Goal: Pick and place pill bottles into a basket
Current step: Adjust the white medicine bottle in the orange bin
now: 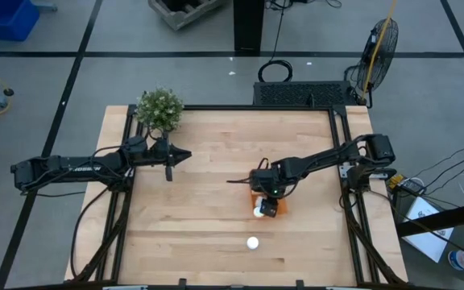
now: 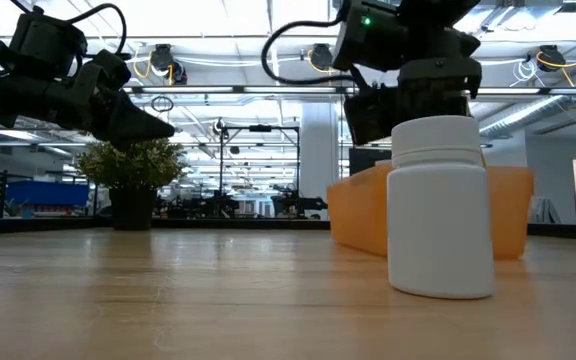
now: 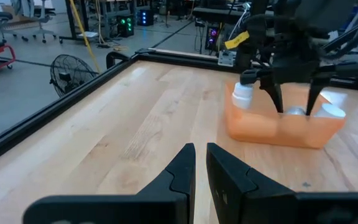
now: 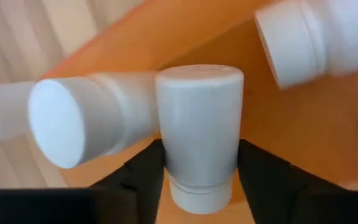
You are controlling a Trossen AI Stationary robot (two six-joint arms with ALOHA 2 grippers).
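Note:
The orange basket [image 1: 253,200] sits on the table right of centre and also shows in the left wrist view [image 3: 272,132]. My right gripper [image 4: 197,163] points down into it, part open around a white pill bottle [image 4: 197,118]. At least three other bottles lie in the basket, one [image 4: 73,121] beside the one between my fingers and others [image 4: 309,37] farther off. One more bottle [image 1: 253,242] stands upright on its base on the table near the near edge, and is large in the low view [image 2: 440,205]. My left gripper [image 1: 180,155] hovers shut and empty at the table's left. My right gripper has the bottle's round body [image 4: 166,152] between its two fingers, one on each side, coming from above and pointing down. The bottle lies along the fingers inside the basket. Whether its far end rests on the basket floor I cannot tell.
A green potted plant [image 1: 159,109] stands at the table's far left corner, just behind my left arm. Bare wood [image 1: 192,225] lies between the two arms and along the near edge. A black frame rail [image 3: 55,109] runs round the table.

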